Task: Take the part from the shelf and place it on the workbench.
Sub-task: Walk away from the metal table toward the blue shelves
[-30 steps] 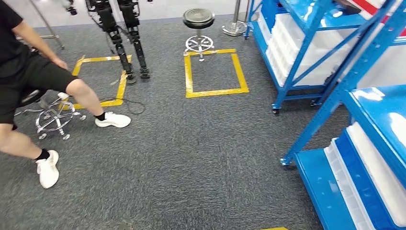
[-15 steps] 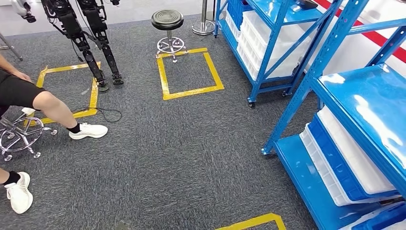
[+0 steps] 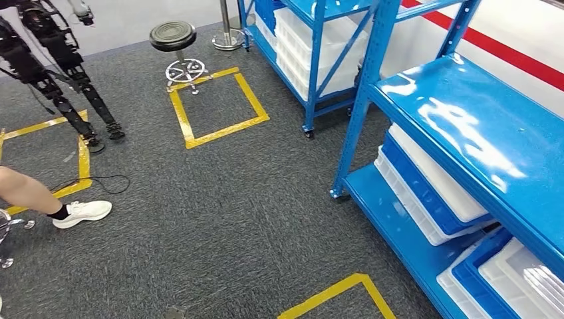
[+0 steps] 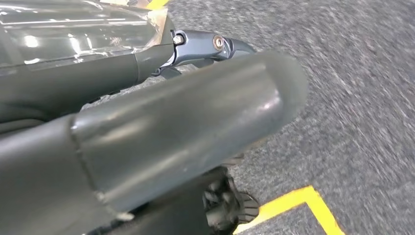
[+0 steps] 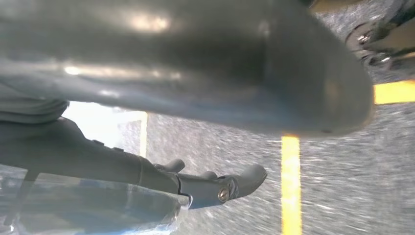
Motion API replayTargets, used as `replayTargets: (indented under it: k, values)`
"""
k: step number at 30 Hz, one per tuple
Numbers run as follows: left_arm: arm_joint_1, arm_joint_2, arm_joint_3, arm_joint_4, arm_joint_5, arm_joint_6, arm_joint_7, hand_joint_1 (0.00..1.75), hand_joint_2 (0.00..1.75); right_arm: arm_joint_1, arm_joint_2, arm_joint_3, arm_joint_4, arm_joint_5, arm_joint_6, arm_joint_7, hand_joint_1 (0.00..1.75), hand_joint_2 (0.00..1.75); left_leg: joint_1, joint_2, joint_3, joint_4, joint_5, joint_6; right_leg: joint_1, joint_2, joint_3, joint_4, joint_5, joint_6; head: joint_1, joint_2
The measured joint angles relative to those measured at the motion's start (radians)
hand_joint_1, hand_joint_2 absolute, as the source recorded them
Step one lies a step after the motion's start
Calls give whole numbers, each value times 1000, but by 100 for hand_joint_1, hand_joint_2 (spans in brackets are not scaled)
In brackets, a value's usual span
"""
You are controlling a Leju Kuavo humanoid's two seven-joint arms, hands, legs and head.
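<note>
A blue metal shelf stands on my right in the head view, its glossy top level bare. Under it lie flat white and blue trays, with more trays at the lower right. I cannot pick out the part among them. My left hand hangs over the grey carpet, its thick thumb and a dark finger stretched out with nothing held. My right hand hangs the same way, its dark fingers straight and empty.
A second blue shelf with white bins stands further back. A black stool sits by a yellow taped square. Another robot's legs and a person's leg and white shoe are at the left.
The camera has swung right: stool, taped square and person slid left, and the near shelf now takes up the right side. The person's leg has stayed in place.
</note>
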Motion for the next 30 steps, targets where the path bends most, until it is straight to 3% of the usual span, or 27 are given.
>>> replayTargets:
  k: [2,3,4,6,8,10,12,14,16,18,19,20,22,23,25,27,28,30]
  values:
    - [4,0,0,0,0,0,2,0,0,-1,0,0,0,0,0,1,0,0,0,-38,-64,136,-63,0,6,28,-3,1,4,-8,-2,0]
    - [6,0,0,0,0,0,3,0,0,-1,0,0,0,0,0,1,0,0,0,-43,-89,182,-73,1,9,44,-4,1,4,-9,-2,0]
    - [7,0,0,0,0,0,3,0,0,0,0,0,0,0,0,1,0,0,0,-45,-98,191,-62,3,11,60,-3,1,5,-10,-2,0]
    - [6,0,0,0,0,0,3,0,0,2,0,0,0,0,0,1,0,0,0,-58,-62,96,9,11,13,90,0,2,5,-10,-2,0]
    - [5,1,0,0,0,0,3,0,0,2,1,0,0,0,0,1,0,0,1,-102,-6,-32,67,20,15,116,0,3,6,-7,-1,0]
    - [4,1,0,0,0,0,3,0,0,1,3,0,0,0,0,1,0,0,-2,-122,15,-82,79,25,15,136,-7,3,10,1,-1,0]
    - [2,1,0,0,0,0,3,0,0,4,3,0,0,0,0,1,0,0,-4,-99,16,-92,87,34,15,147,-20,1,15,13,-1,0]
    - [1,-1,0,0,0,0,3,0,0,6,2,0,1,0,0,1,0,0,-2,-72,20,-111,100,49,19,107,-46,37,-6,16,2,0]
    - [2,-1,0,0,0,-1,3,0,0,4,2,0,1,-1,0,2,0,0,-1,-42,20,-120,105,56,19,49,-101,150,-62,10,7,0]
    - [4,-1,0,0,0,-1,3,0,0,4,2,0,1,-1,0,2,0,0,-2,-10,18,-119,105,57,13,30,-157,269,-106,15,11,0]
    - [4,-1,0,0,0,-1,3,0,0,4,1,0,1,-1,0,2,0,0,-3,5,17,-119,105,56,8,26,-165,289,-109,23,11,0]
    - [4,-1,0,0,0,-1,4,0,0,5,0,0,1,-1,0,2,0,0,-2,18,17,-118,104,54,3,20,-149,264,-96,35,11,0]
    - [3,-2,0,0,0,-1,5,0,0,6,-2,0,1,-1,0,2,0,0,-1,42,19,-113,99,45,-5,-14,-67,121,-47,56,12,0]
    - [3,-2,0,0,0,-1,5,0,0,5,-2,0,1,0,0,2,0,0,-2,53,19,-109,94,38,-5,-36,-29,54,-26,59,13,0]
    - [2,-2,-1,0,-1,-2,7,0,0,1,-2,-1,1,0,0,2,0,0,-6,71,24,-103,86,23,0,-56,-1,-1,-10,49,11,0]
    - [-2,-2,-2,0,-1,-2,7,0,0,2,-2,-1,1,0,0,2,0,0,-3,86,30,-104,82,10,1,-34,-5,1,-8,33,9,0]
    - [-4,-3,-5,0,-1,-2,7,0,0,3,-3,-1,1,0,0,3,0,0,1,78,31,-99,76,3,-2,-23,-6,0,-6,26,8,0]
    - [-5,-3,-10,0,-1,0,4,0,0,3,-4,-1,1,-1,-1,6,0,0,8,23,9,-36,27,-7,-8,-1,-2,-2,0,9,3,0]
